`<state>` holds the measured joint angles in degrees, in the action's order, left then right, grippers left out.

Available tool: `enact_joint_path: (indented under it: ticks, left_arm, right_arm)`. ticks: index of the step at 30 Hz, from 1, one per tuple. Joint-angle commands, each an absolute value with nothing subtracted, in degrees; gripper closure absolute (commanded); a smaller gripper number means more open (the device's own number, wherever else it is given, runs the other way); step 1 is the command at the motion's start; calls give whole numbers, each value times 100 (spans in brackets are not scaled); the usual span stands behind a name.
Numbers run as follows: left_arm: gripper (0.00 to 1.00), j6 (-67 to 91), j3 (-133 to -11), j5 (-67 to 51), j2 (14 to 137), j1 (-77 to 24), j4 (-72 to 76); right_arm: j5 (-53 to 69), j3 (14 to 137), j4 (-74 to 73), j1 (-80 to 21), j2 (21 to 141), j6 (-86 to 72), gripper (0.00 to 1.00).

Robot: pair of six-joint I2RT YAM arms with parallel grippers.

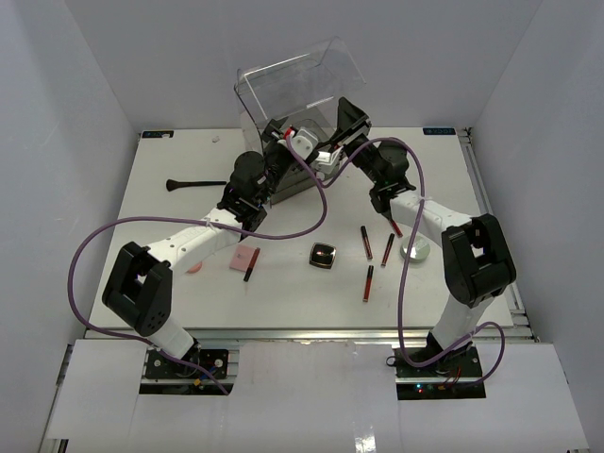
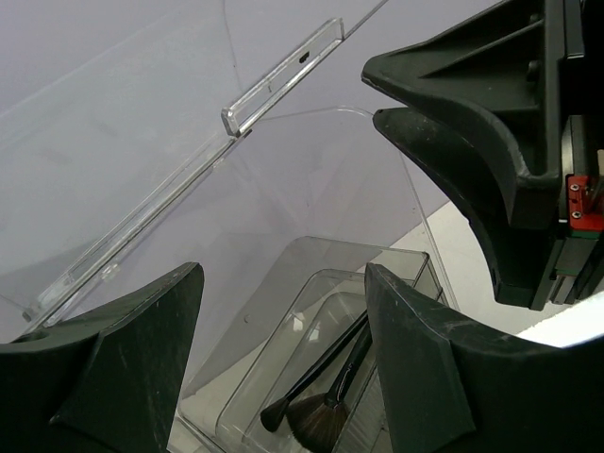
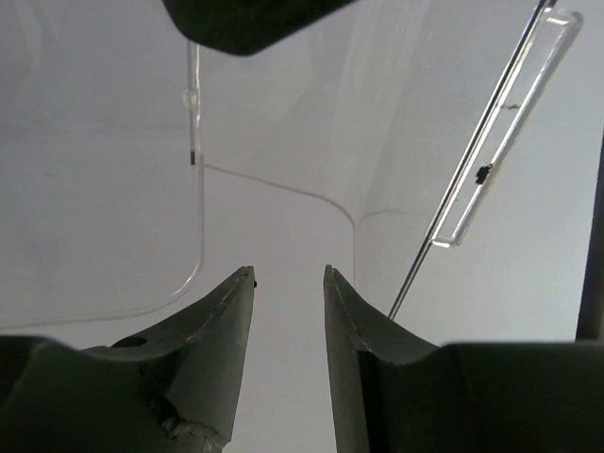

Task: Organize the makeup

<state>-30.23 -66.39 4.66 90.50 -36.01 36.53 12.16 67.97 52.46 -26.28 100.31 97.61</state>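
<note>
When we look down from above, we see the left arm (image 1: 179, 241) and the right arm (image 1: 425, 212) both reaching to the clear box (image 1: 255, 104) at the back of the table (image 1: 170, 226). The makeup lies nearer the front, well apart from the arms' tips.

Far on the left lies the black brush (image 1: 193, 183). A small pink jar (image 1: 193, 268) peeks out beside the left arm, and part of it is hidden. Next comes the pink palette (image 1: 241, 259), with one red-and-black tube (image 1: 252, 265) lying along its right edge. In the middle sits the black compact (image 1: 324, 256). To its right lie four more tubes (image 1: 364, 243), two near each other, one lower down and one partly hidden by the right arm. The round silver tin (image 1: 415, 250) rests just beside the right arm.

We find the left pincer (image 2: 283, 283) spread wide, and it holds nothing. It points into the clear box, under the open lid (image 2: 283, 80). Down in a tray (image 2: 283, 330) of the box we see two brushes (image 2: 316, 415) lying together, below the pincer and not touching it.

We find the right pincer (image 3: 289, 274) parted only a little, with nothing between its fingers. The clear lid stands in front of it, and we cannot tell if it touches.
</note>
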Motion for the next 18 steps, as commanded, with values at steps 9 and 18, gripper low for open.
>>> enact_joint_path:
  ticks: [9, 18]
  left_arm:
    - [20, -2768, -6635, 422, 8806, -3595, 3700]
    - [19, -2712, -6437, 390, 8576, -3595, 3671]
  right_arm:
    - [1530, 7419, 5809, -2513, 9958, 9809, 57]
    - [1671, 7515, 5638, -2435, 9945, 9861, 56]
